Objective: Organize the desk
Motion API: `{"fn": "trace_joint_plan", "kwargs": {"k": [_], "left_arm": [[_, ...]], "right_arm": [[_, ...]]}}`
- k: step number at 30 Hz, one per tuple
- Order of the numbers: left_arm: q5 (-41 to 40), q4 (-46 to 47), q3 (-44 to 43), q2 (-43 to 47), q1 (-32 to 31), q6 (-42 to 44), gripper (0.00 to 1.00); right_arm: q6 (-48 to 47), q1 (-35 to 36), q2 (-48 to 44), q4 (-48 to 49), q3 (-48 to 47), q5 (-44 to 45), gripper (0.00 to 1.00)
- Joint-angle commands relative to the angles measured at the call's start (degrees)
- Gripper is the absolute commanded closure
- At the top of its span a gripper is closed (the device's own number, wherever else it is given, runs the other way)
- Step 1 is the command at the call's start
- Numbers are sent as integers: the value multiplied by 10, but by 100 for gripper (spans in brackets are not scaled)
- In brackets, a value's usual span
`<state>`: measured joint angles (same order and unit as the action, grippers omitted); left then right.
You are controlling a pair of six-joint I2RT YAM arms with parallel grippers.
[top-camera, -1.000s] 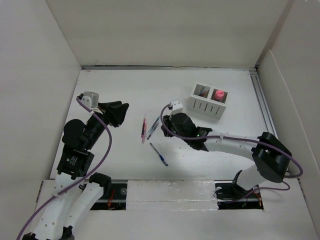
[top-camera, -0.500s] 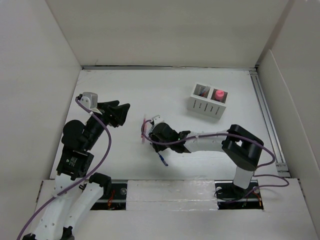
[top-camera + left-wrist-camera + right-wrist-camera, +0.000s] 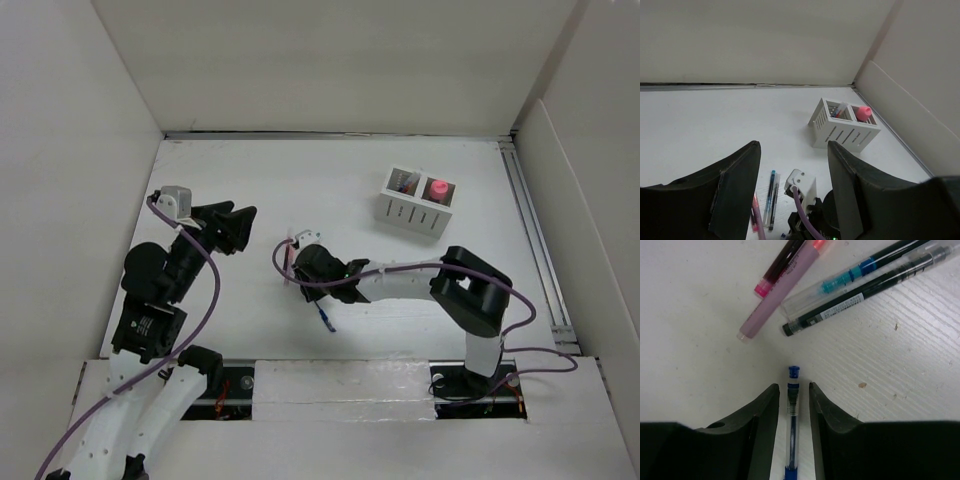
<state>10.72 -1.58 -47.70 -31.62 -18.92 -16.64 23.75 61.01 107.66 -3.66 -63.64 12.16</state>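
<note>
The white desk (image 3: pixel 250 180) bears several loose pens. A clear blue pen (image 3: pixel 793 415) lies flat on it, and its free end shows in the top view (image 3: pixel 323 319). My right gripper (image 3: pixel 793 386) is low over the desk (image 3: pixel 700 340) with its jaws on either side of the blue pen; a thin gap shows on both sides. In the top view it (image 3: pixel 310 290) sits at the desk's middle. My left gripper (image 3: pixel 245 215) is open and empty, raised above the left part of the desk; in its own view (image 3: pixel 794 142) nothing is between the jaws.
Two pink pens (image 3: pixel 777 302) and two clear teal and black pens (image 3: pixel 865 275) lie just beyond the right gripper. A white two-compartment organizer (image 3: pixel 418 205) with pens and a pink item (image 3: pixel 437 187) stands at the back right. A metal rail (image 3: pixel 530 230) runs along the right edge.
My right arm has swung left from the teal pens and come down over the upper end of the blue pen. The left arm has barely shifted.
</note>
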Motion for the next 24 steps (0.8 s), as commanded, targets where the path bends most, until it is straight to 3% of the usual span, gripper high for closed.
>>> {"fn": "trace_joint_plan", "kwargs": {"k": [1,7,14,20,24], "left_arm": [[-48,3,-8,22,-2,-9,48],[-70,4,-3,39,-2,-13,48],[-68,4,-6,38,-2,-15,48],[-58,5,-6,39,-2,-14,48],[-58,3,-5,38,-2,-14,48]], "right_arm": [[-3,7,22,-12,-22,9,65],[4,7,41,-27,-31,29,75],[29,7,7,-40,1,89,100],[24,1,-109,-32,37,111,100],[29,-52,-176,-9,33,122,100]]}}
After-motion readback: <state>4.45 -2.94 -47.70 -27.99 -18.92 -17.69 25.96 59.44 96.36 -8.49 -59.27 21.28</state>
